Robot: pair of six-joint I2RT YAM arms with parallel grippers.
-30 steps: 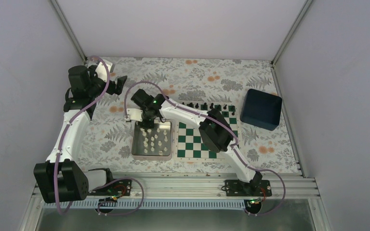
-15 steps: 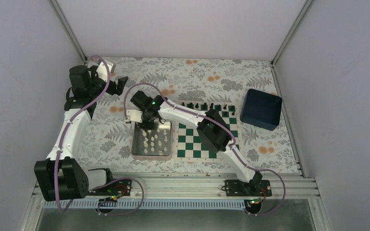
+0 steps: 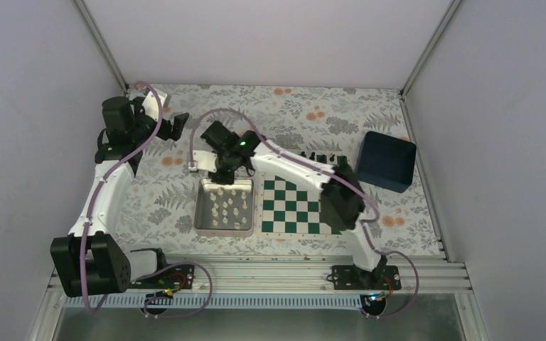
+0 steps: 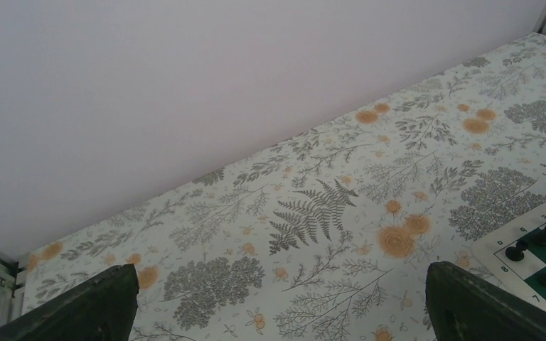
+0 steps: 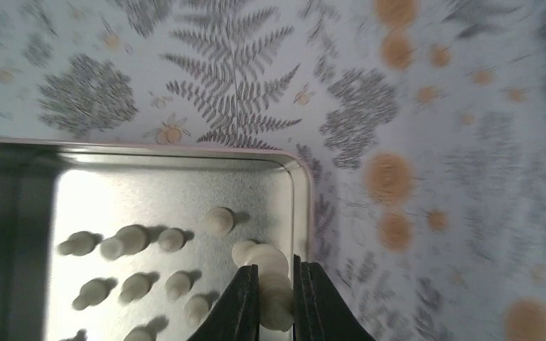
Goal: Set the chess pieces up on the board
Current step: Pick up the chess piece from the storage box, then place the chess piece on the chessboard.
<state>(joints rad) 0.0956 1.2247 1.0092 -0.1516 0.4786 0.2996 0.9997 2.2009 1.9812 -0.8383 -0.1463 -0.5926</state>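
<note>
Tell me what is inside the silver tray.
Cream-white chess pieces stand in the tray; the right tool grips one piece near a corner. The tool covers anything directly beneath it.

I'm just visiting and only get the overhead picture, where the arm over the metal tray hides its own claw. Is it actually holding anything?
Observer: Yes. The right wrist camera shows the right gripper shut on a cream-white chess piece.
Operator: Whereabouts in the tray?
Observer: Near a corner of the silver tray, with several other cream pieces standing loose beside it.
Operator: And the other arm's claw?
Observer: The left wrist camera shows the left gripper open, with nothing in it, over bare tablecloth.
</note>
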